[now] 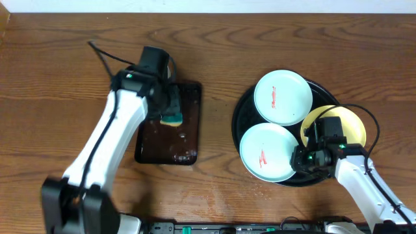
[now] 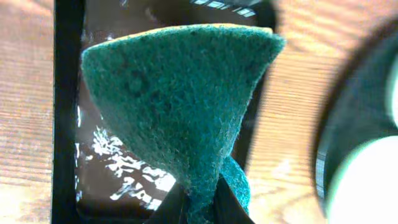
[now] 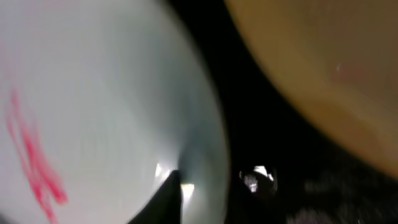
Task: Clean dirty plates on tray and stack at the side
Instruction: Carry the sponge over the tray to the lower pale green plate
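The left arm (image 1: 107,140) is seen now as a long white link capped by black joints. A green light (image 1: 128,76) is lit near its wrist, and a thin black cable (image 1: 101,54) is attached. The right arm (image 1: 367,187) is built alike: white shell, black wrist block, green lights (image 1: 311,156), looped black cable (image 1: 372,117). The left gripper (image 2: 196,210) and right gripper (image 1: 299,159) are finished in black.

My counter (image 1: 52,65): brown wood-grain top.
Left of middle: small rectangular black tray (image 1: 177,148), glossy.
Right, near side: large round black tray (image 1: 244,114).
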`<state>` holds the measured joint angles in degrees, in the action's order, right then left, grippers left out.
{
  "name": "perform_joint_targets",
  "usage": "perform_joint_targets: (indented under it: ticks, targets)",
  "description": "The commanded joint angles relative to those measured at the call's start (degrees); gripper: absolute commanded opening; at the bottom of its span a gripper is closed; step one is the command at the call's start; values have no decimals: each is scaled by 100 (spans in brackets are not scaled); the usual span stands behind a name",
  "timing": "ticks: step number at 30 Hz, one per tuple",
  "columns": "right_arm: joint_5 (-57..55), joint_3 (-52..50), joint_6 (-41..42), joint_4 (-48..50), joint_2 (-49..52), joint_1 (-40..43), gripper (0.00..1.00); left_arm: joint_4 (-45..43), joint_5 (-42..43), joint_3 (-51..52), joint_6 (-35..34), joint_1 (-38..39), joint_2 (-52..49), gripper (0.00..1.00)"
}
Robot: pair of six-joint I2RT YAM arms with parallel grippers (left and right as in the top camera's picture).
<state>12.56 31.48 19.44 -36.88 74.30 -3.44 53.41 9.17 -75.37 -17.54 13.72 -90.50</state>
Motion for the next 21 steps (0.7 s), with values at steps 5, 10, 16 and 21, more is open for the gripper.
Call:
perform_joint_targets:
  ticks: [5,10,16,21]
  targets:
    - [-662,-87,328,708,-2,39,2,9,247,-127,92,616,527,7]
    - [-778,-85,538,962,-2,39,1,-138,243,-125,-44,1082,466,8]
    - [-927,-85,1032,1071,-2,39,1,-487,247,-125,-275,1279,466,7]
    - [118,-85,111,1069,-4,35,8,-533,590,-125,-358,1290,466,8]
